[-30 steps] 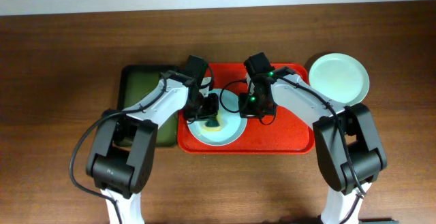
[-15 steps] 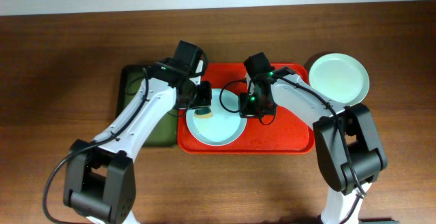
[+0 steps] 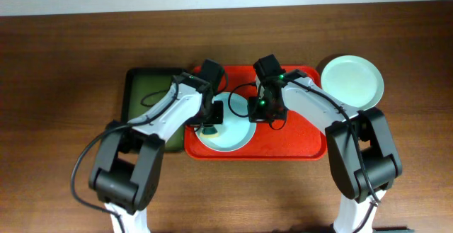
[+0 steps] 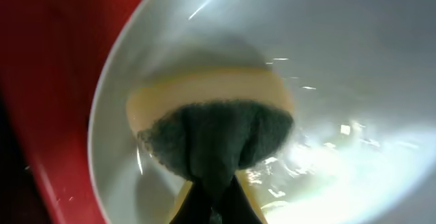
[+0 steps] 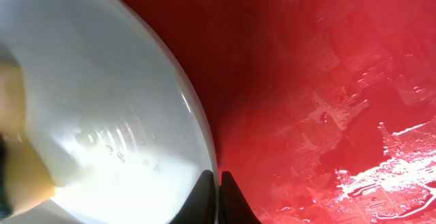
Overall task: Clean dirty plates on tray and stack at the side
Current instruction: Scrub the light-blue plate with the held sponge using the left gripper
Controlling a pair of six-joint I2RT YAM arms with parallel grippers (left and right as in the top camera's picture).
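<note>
Left gripper (image 4: 212,203): jaws clamped on a sponge (image 4: 211,125), which has a yellow body and a dark green scouring face. The sponge is pressed onto the inner surface of the pale plate (image 4: 340,60), close to its rim. The plate surface around it looks wet and glossy.

Right gripper (image 5: 219,186): jaws together, pinching the rim of the same plate on its right side, with the fingertips down at the red tray (image 5: 327,81). Wet patches show on the tray floor to the right of this gripper.

Pale plate: lies flat inside the red tray in its left half, toward the tray's near rim.

Dark green tray (image 3: 145,95): sits against the red tray's left side on the tabletop (image 3: 71,63).

Second plate (image 3: 352,79), pale green: outside the red tray on the tabletop, just beside the tray's far right corner. Neither gripper is touching it.
</note>
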